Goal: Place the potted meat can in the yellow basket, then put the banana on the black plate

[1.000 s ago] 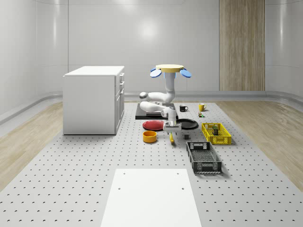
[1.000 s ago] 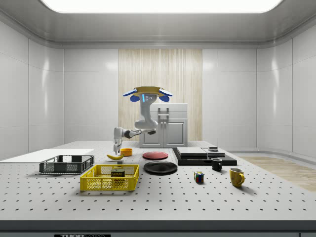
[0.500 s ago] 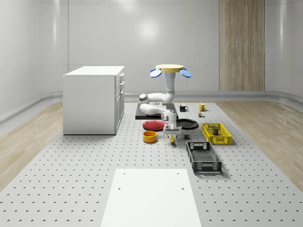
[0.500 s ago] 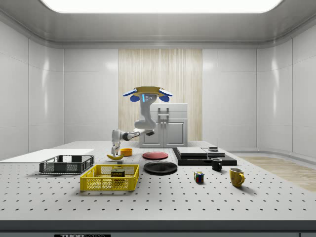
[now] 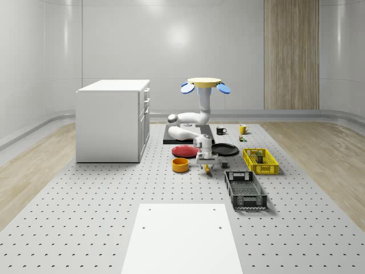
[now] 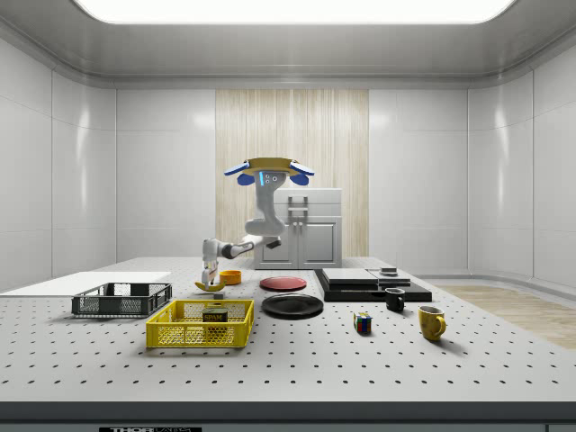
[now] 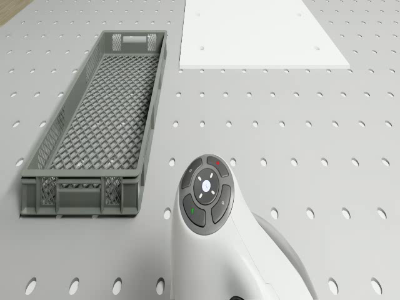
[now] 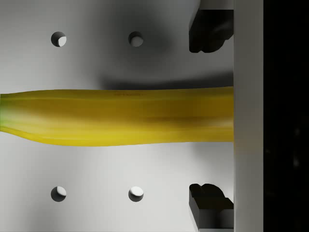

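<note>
Yellow banana [image 8: 116, 117] lies between your tool's [image 6: 211, 281] spread fingers [image 8: 207, 26] | yellow-and-blue piece sits on top of your arm

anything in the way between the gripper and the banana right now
Nothing visible. In the wrist view the banana lies straight across between the two open fingertips, bare table around it. The gripper is down at the banana, beside the orange bowl; the yellow-and-blue piece sits on top of the arm.

Two mesh baskets: one yellow plastic basket [image 5: 260, 161], one grey plastic crate [image 5: 244, 190]. Two round plates: one black plate [image 5: 226, 149], one red plate [image 5: 183, 150]. One yellow banana [image 8: 116, 116].
</note>
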You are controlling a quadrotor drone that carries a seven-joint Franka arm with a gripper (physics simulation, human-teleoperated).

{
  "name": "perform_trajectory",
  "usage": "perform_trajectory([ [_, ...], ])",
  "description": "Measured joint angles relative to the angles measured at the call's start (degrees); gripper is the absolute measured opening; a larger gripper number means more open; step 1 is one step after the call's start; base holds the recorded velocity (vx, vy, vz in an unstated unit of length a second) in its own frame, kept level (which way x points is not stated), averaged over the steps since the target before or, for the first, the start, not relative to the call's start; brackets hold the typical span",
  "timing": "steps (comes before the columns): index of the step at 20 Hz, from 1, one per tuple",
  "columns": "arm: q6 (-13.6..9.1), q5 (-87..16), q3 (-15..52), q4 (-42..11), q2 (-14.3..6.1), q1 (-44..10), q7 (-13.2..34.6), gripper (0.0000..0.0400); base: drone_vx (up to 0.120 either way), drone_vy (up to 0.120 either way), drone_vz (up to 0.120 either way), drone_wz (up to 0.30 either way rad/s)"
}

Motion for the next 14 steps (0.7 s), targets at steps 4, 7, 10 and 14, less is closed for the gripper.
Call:
perform_trajectory([
  [4, 0.4, -0.8, -0.8, 0.6, 0.2, -0.1, -0.3, 0.04, 0.0, 0.0, 0.0, 0.0],
  [7, 0.5, -1.1, -1.1, 0.8, 0.4, -0.1, -0.4, 0.0315, 0.0, 0.0, 0.0, 0.0],
  [10, 0.5, -1.2, -1.2, 0.9, 0.5, -0.1, -0.5, 0.0228, 0.0, 0.0, 0.0, 0.0],
  [14, 0.3, -1.5, -1.3, 1.0, 0.7, 0.0, -0.9, 0.0191, 0.0, 0.0, 0.0, 0.0],
])
